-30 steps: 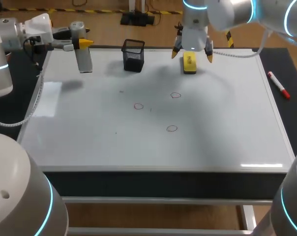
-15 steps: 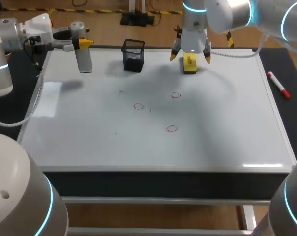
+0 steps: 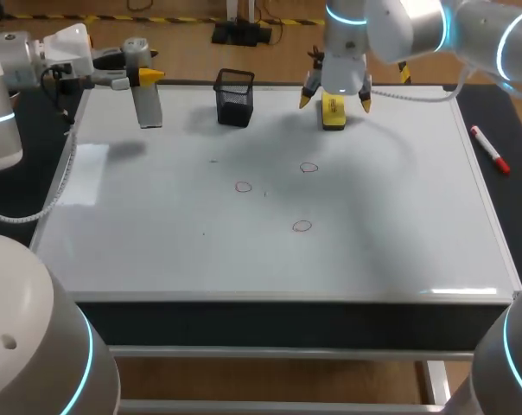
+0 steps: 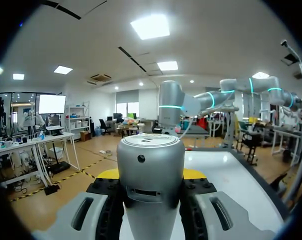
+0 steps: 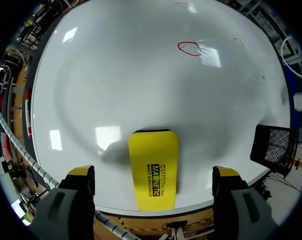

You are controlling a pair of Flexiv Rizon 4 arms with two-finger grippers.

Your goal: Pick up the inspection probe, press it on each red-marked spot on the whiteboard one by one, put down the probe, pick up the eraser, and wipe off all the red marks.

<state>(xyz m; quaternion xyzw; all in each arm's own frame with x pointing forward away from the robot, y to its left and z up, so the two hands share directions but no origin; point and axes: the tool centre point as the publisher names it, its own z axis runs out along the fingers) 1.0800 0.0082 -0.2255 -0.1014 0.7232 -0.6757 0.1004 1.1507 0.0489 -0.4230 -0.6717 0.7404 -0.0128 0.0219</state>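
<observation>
Eraser [image 3: 333, 112] | unmoved at far edge of whiteboard [image 3: 157, 242] | your right gripper [image 5: 153, 172] has edged over it, fingers spread, not touching | left gripper [image 4: 151, 197] clamps probe [image 4: 150, 165] | red marks [image 3: 302, 226] unwiped; grasp likely next

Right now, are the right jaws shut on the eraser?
No, in the right wrist view the right jaws stand wide open, one on each side of the eraser, with a clear gap on both sides.
</observation>
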